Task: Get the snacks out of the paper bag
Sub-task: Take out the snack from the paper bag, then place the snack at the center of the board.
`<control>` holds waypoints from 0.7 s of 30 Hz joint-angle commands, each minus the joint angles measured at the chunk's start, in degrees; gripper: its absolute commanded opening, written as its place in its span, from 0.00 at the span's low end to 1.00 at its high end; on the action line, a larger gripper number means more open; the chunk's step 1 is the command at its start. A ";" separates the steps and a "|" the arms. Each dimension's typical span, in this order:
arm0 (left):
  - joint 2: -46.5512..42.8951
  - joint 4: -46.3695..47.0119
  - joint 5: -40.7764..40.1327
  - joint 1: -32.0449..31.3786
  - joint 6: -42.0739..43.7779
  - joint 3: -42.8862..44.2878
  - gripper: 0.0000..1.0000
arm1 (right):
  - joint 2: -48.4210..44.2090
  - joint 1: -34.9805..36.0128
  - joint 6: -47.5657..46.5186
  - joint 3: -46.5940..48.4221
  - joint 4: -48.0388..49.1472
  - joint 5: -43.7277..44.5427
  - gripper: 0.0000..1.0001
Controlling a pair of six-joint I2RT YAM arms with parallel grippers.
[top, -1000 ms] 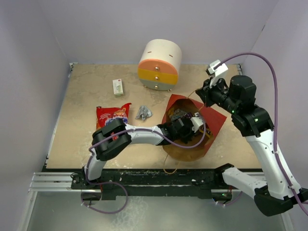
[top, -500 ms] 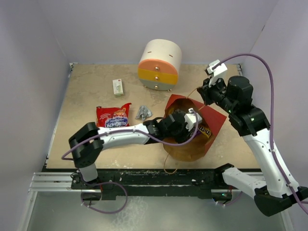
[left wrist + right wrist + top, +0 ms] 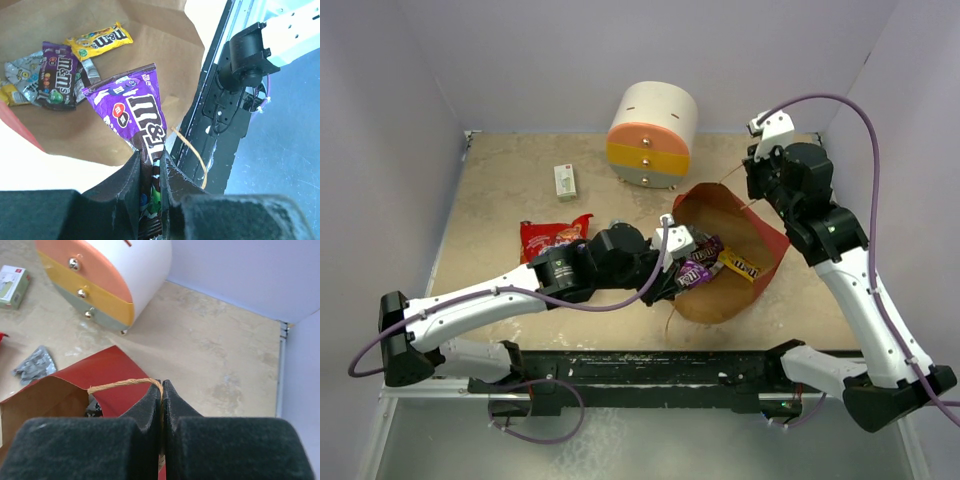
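Observation:
The paper bag (image 3: 762, 232), red outside and brown inside, lies tilted with its mouth toward the left arm. My left gripper (image 3: 674, 270) is at the mouth, shut on a purple-brown M&M's packet (image 3: 134, 107). Inside the bag lie a yellow packet (image 3: 100, 40), a dark brown packet (image 3: 56, 75) and a silver wrapper (image 3: 19, 67). My right gripper (image 3: 161, 386) is shut on the bag's twisted paper handle (image 3: 117, 385), holding it up at the far rim (image 3: 752, 192). The red chip bag (image 3: 550, 238) and a silver wrapper (image 3: 34, 365) lie on the table left of the bag.
The round white-orange-yellow drawer unit (image 3: 653, 122) stands behind the bag. A small white-green box (image 3: 565, 181) lies at the back left. The bag's other handle (image 3: 192, 155) hangs toward the black rail (image 3: 720, 365) at the table's near edge. Walls close in on both sides.
My left gripper has pulled back out of the bag toward the left, bringing the purple-brown packet to the mouth. The right gripper has shifted slightly back with the handle, and the bag has tilted.

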 commanded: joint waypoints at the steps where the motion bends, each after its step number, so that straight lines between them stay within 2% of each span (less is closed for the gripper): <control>1: -1.39 -9.70 -3.80 0.23 -0.71 5.49 0.18 | 0.84 0.06 -4.34 4.77 4.26 6.33 0.00; 8: -4.16 -16.73 -14.33 1.62 -2.61 8.69 0.18 | 2.44 -0.20 -15.32 9.69 3.44 11.14 0.00; 14: -9.62 -20.58 -24.46 2.89 -3.91 7.05 0.18 | 1.70 -0.29 -27.17 11.01 4.51 8.70 0.00; 17: -10.80 -22.83 -26.57 4.37 -6.02 6.53 0.17 | 1.30 -0.29 -33.83 10.20 4.78 1.27 0.00; 21: -11.16 -23.79 -23.88 4.80 -5.46 6.28 0.18 | 0.04 -0.29 -36.18 6.95 2.02 -12.08 0.00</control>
